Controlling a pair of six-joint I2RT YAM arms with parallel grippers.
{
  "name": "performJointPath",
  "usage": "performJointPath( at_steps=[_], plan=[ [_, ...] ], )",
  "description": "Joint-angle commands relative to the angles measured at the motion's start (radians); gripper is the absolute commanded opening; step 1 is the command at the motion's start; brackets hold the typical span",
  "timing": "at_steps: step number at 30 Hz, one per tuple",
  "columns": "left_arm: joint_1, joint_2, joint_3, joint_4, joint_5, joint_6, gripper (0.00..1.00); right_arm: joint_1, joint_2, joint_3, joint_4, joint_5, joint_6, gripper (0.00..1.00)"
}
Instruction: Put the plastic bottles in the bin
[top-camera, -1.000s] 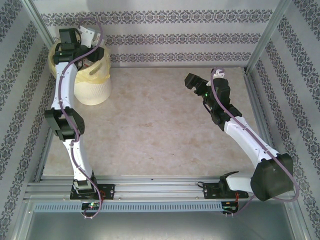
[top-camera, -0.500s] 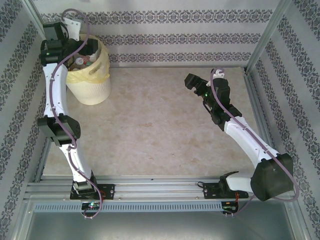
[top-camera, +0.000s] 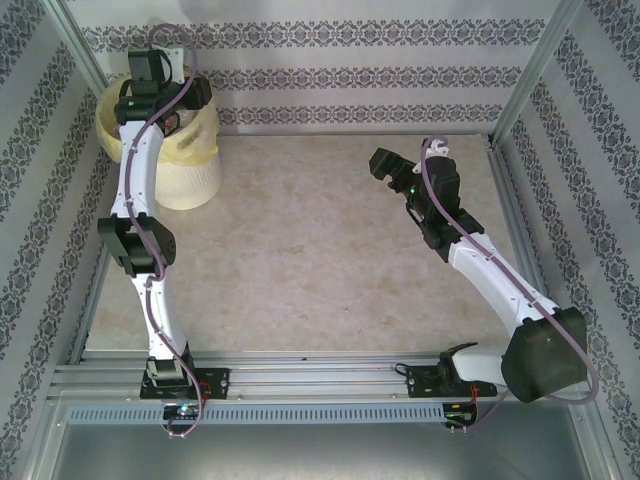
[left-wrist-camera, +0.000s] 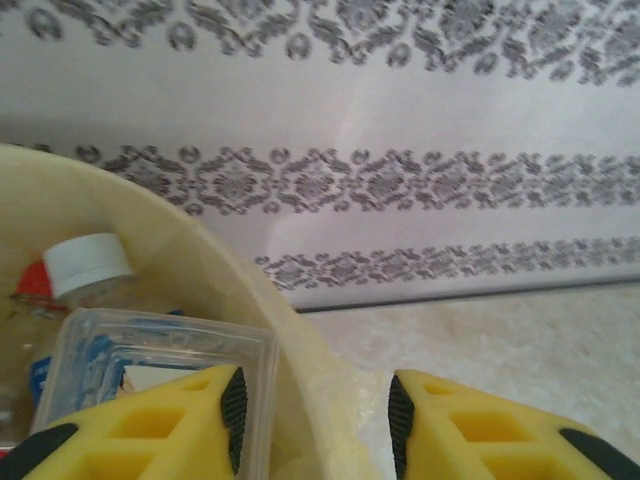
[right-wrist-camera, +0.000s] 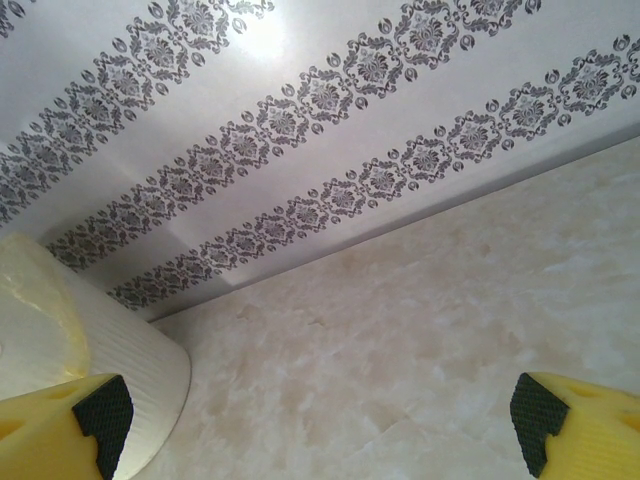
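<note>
The bin (top-camera: 190, 178), a cream-white bucket with a pale yellow liner, stands in the far left corner. My left gripper (top-camera: 168, 108) hangs over its right rim. In the left wrist view the bin's rim (left-wrist-camera: 215, 275) runs between my yellow fingers, and the left gripper (left-wrist-camera: 317, 420) stands narrowly open with nothing held. Inside the bin lie plastic bottles: a white-capped one (left-wrist-camera: 88, 268) and a clear squarish one with blue print (left-wrist-camera: 150, 350). My right gripper (top-camera: 381, 160) hovers wide open over the table's right half, and in its own wrist view the right gripper (right-wrist-camera: 320, 425) holds nothing.
Patterned walls enclose the table on three sides. A metal rail (top-camera: 300, 375) runs along the near edge by the arm bases. The bin's ribbed side (right-wrist-camera: 110, 365) shows at the left of the right wrist view, with bare marbled tabletop (right-wrist-camera: 400, 330) beyond it.
The left arm swung out towards the back-left corner, then came back over the bin's right rim. The right arm has not moved.
</note>
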Motion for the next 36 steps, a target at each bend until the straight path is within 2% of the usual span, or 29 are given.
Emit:
performJointPath(
  at_steps=[1, 4, 11, 15, 17, 21, 24, 28, 36],
  plan=[
    [0.014, -0.057, -0.091, -0.118, -0.149, -0.07, 0.43, 0.011, -0.024, -0.005, 0.003, 0.026, -0.019, 0.98],
    [0.014, -0.117, -0.162, -0.092, -0.154, -0.091, 0.44, 0.011, -0.022, -0.005, 0.005, 0.024, -0.019, 0.98],
    [0.014, -0.223, -0.065, -0.09, -0.025, -0.118, 0.61, 0.011, -0.033, 0.006, -0.002, 0.029, -0.044, 0.98],
    [0.014, -0.347, -0.134, -0.031, 0.025, -0.168, 0.7, 0.007, -0.063, -0.015, -0.002, 0.052, -0.065, 0.98],
    [0.012, -0.424, -0.218, 0.013, 0.043, -0.2, 0.72, 0.001, -0.075, -0.026, -0.006, 0.062, -0.077, 0.98],
    [0.011, -0.633, -0.51, 0.149, 0.049, -0.275, 0.77, -0.024, -0.118, -0.05, -0.027, 0.075, -0.11, 0.98],
    [0.009, -0.83, -0.781, 0.314, 0.031, -0.342, 0.87, -0.049, -0.168, -0.079, -0.049, 0.1, -0.166, 0.98],
    [0.009, -1.023, -0.985, 0.363, -0.012, -0.381, 1.0, -0.094, -0.239, -0.123, -0.095, 0.15, -0.231, 0.98],
    [0.009, -1.309, -1.306, 0.358, -0.125, -0.428, 1.0, -0.168, -0.364, -0.31, -0.119, 0.317, -0.333, 0.98]
  ],
)
